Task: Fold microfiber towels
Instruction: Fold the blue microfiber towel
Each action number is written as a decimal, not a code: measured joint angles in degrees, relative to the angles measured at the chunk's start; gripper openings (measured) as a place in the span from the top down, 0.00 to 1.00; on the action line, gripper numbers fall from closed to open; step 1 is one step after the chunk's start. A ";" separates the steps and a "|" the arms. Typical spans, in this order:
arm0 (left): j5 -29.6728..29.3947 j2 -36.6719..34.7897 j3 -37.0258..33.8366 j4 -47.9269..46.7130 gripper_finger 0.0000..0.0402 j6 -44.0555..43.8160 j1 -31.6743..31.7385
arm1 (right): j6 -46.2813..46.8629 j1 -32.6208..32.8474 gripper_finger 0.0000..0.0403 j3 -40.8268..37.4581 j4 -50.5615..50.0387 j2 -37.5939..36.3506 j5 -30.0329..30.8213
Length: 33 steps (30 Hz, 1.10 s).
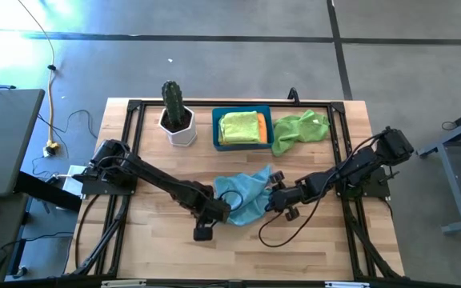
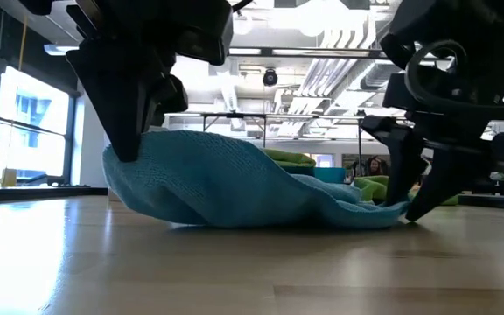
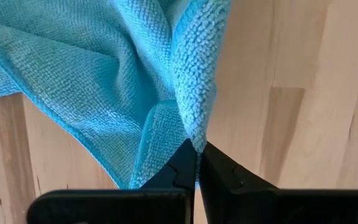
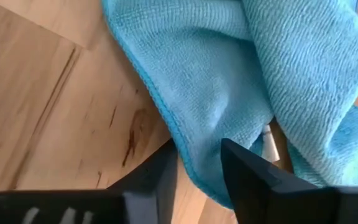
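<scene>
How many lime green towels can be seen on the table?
2: one folded in the blue bin beside an orange towel, lime green towel; one crumpled right of it. More may lie hidden underneath.

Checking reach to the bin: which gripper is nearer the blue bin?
Right. The right gripper sits just below the blue bin, slightly right of it. The left gripper is lower on the table, pinching the light blue towel.

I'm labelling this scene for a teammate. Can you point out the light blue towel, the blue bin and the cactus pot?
light blue towel (image 1: pixel 245 194): high view, middle of the crumpled cloth.
blue bin (image 1: pixel 215 128): high view, its left wall.
cactus pot (image 1: pixel 179 133): high view, white pot's front wall.
</scene>
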 joint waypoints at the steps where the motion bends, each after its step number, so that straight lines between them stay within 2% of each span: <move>1: 0.00 0.00 0.00 0.00 0.99 -0.01 -0.01 | 0.52 0.00 0.73 -0.08 -0.06 0.00 -0.04; 8: -0.85 0.00 0.00 0.00 0.99 -2.28 0.01 | 3.97 0.02 0.98 -0.30 -0.69 0.00 -0.23; 13: -2.28 -0.31 0.00 -0.61 0.99 -6.23 0.01 | 11.54 -0.01 0.98 -0.30 -1.44 -0.46 2.23; 19: -4.21 -3.07 1.56 -4.17 0.99 -9.82 0.06 | 13.10 0.00 0.99 0.11 -3.95 -5.78 2.21; 25: -12.63 -7.63 5.03 -8.48 0.99 -9.64 1.09 | 13.49 -0.92 1.00 4.53 -11.73 -12.66 4.18; 31: -23.11 -11.25 8.55 -14.54 0.99 -3.21 2.87 | 14.15 -3.13 1.00 10.45 -22.43 -18.00 10.35; 33: -25.52 -12.32 10.43 -13.52 0.99 -1.39 3.43 | 14.14 -3.61 1.00 13.61 -25.96 -19.25 11.74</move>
